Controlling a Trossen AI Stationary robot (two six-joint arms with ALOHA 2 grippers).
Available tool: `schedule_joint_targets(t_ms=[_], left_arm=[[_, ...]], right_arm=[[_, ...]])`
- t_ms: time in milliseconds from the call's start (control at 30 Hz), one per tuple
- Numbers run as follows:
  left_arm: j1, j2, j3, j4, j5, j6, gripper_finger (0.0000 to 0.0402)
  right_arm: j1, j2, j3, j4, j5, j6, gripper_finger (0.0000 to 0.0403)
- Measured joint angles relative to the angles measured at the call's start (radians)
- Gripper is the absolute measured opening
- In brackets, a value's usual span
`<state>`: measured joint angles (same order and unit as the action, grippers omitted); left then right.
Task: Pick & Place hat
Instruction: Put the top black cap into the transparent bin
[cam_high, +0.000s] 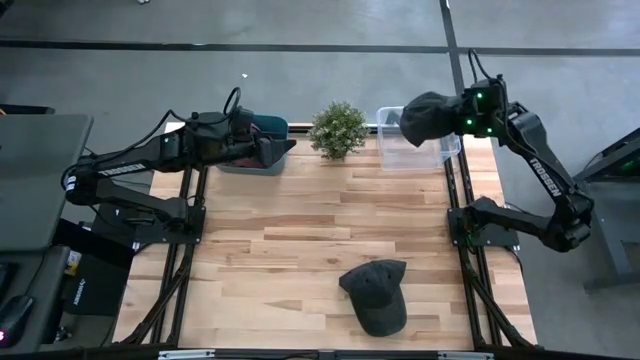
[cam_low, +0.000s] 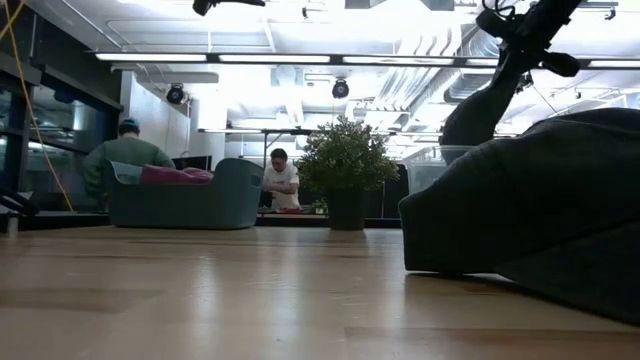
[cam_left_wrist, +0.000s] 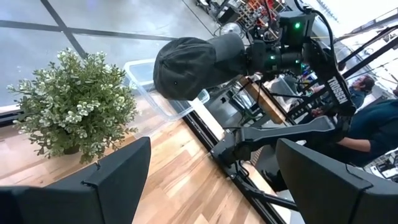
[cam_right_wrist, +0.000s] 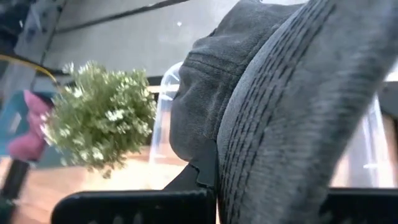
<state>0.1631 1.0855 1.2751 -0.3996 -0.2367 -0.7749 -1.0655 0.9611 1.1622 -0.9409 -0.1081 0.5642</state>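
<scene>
Two dark grey caps show. One cap (cam_high: 375, 295) (cam_low: 540, 225) lies on the table near its near edge, resting on its brim and crown. My right gripper (cam_high: 458, 114) (cam_right_wrist: 242, 202) is shut on the other cap (cam_high: 424, 116) (cam_left_wrist: 193, 61) (cam_low: 478, 112), held in the air over the clear plastic bin (cam_high: 415, 148) at the table's far right. My left gripper (cam_high: 283, 149) (cam_left_wrist: 211, 186) is open and touches nothing; it sits at the teal bin (cam_high: 250, 150) near the far left and points toward the plant. My right gripper pinches the cap's stitched brim (cam_right_wrist: 273, 149) between its two fingers, coming slanted down from the table's right side. The cap is lifted clear. Its crown (cam_left_wrist: 186, 62) sticks out beyond the fingers toward the table's left, above the clear bin.
A potted plant (cam_high: 338, 128) (cam_left_wrist: 74, 109) stands at the far edge between the teal bin (cam_low: 185, 195), which holds pink cloth, and the clear bin (cam_left_wrist: 163, 87). Bare wood lies across the table's middle and left. People show in the room beyond.
</scene>
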Motion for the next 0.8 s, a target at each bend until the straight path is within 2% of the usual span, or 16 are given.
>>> schedule_joint_targets(t_ms=[200, 467, 800], left_arm=[[0.0, 0.0, 0.0, 0.0, 0.0, -0.026, 0.0337], [0.0, 0.0, 0.0, 0.0, 0.0, -0.038, 0.0337], [0.0, 0.0, -0.001, 0.002, 0.0, -0.077, 0.0337]], right_arm=[[0.055, 0.0, 0.0, -0.024, 0.097, 0.142, 0.0005], [0.172, 0.008, 0.0, -0.034, 0.303, 0.378, 0.0005], [0.33, 0.14, 0.0, 0.03, 0.47, 0.668, 0.0005]])
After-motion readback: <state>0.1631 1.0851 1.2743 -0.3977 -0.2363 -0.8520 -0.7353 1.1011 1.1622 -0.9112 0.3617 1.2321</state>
